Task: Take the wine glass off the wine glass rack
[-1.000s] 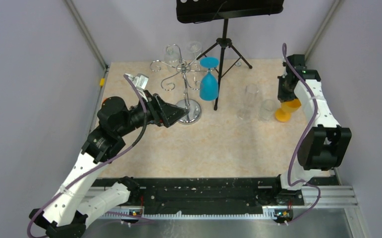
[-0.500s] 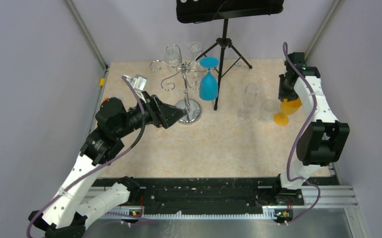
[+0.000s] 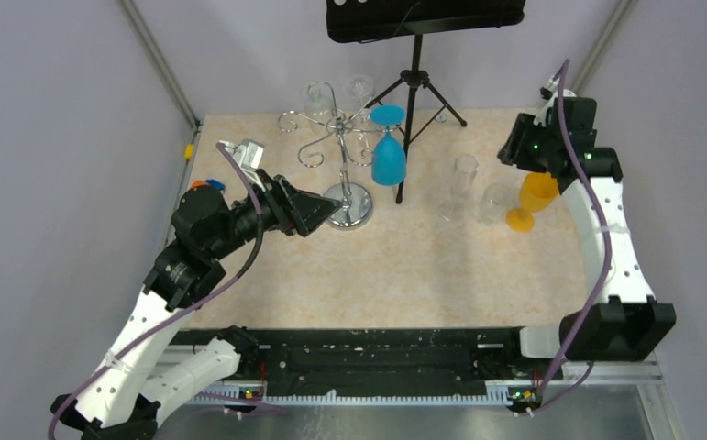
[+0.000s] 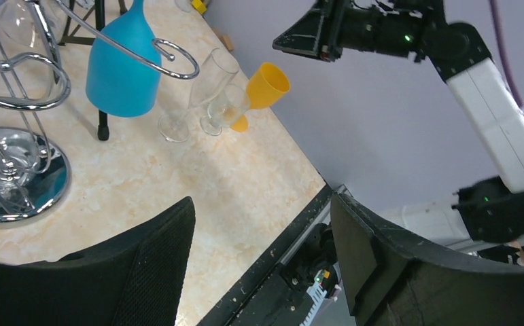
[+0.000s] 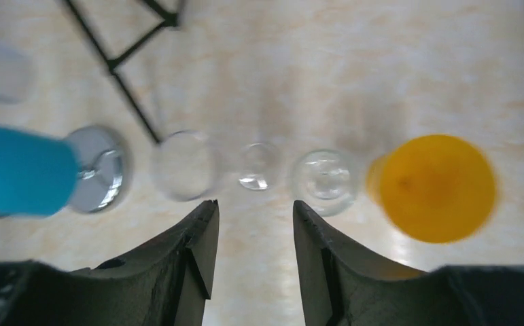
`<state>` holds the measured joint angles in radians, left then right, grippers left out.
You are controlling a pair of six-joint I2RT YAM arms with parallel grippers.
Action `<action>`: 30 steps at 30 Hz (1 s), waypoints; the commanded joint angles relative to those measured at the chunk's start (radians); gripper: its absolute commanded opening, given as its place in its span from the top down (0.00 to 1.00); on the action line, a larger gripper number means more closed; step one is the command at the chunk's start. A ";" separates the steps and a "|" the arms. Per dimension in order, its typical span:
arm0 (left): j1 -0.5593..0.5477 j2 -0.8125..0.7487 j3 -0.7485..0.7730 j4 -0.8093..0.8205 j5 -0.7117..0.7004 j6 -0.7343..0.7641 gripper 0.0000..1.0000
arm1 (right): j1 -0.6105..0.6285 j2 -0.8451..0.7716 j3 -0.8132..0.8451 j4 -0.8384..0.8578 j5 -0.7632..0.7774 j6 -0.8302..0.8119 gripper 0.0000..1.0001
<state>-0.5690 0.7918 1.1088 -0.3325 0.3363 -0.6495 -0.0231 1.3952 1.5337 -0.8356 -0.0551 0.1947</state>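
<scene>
Left gripper (image 4: 262,204) first: jaws spread wide, nothing between them, and it hovers high beside the wine glass rack (image 3: 359,211). The right gripper (image 5: 253,207) hangs high over the right side of the table (image 3: 423,275). Its fingers are parted and also empty, directly above a row of standing glasses: two clear glasses (image 3: 464,179) and an orange glass (image 3: 535,194).

Now the target. The blue wine glass (image 3: 387,158) hangs bowl down, foot up, from a curled arm on the rack's right side, close to the black tripod (image 3: 412,87).

We judge it light, smooth-walled and slippery, with a thin stem that won't forgive a hard squeeze. The bowl looks too broad for an easy pinch, so the narrow neck just under the foot is our pick. It should slide outward along the wire, not get pulled straight down. The rack looks light and top-heavy, so a snag could tip it.

What we can't read: the left wrist view cuts off the blue glass above the bowl. From above, its stem merges with the tripod leg, so the hook's open end is unclear. The right wrist view is blurred. More clear glass at the rack's far side (image 3: 317,96) barely shows.
</scene>
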 commanded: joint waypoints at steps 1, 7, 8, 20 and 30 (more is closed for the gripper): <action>0.002 -0.019 0.037 0.013 -0.061 0.023 0.24 | 0.140 -0.145 -0.167 0.342 -0.282 0.230 0.54; 0.002 -0.036 0.049 -0.026 -0.105 0.037 0.24 | 0.289 -0.214 -0.328 0.743 -0.316 0.595 0.53; 0.002 -0.040 0.049 -0.030 -0.112 0.039 0.23 | 0.311 -0.214 -0.339 0.778 -0.297 0.653 0.54; 0.002 -0.068 0.049 -0.058 -0.139 0.043 0.23 | 0.425 -0.060 -0.253 0.900 -0.128 0.913 0.48; 0.002 -0.080 0.038 -0.059 -0.211 0.039 0.22 | 0.426 0.066 -0.161 0.917 -0.094 0.921 0.51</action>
<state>-0.5690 0.7223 1.1252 -0.4137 0.1650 -0.6247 0.3920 1.4288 1.2865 0.0208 -0.1806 1.1030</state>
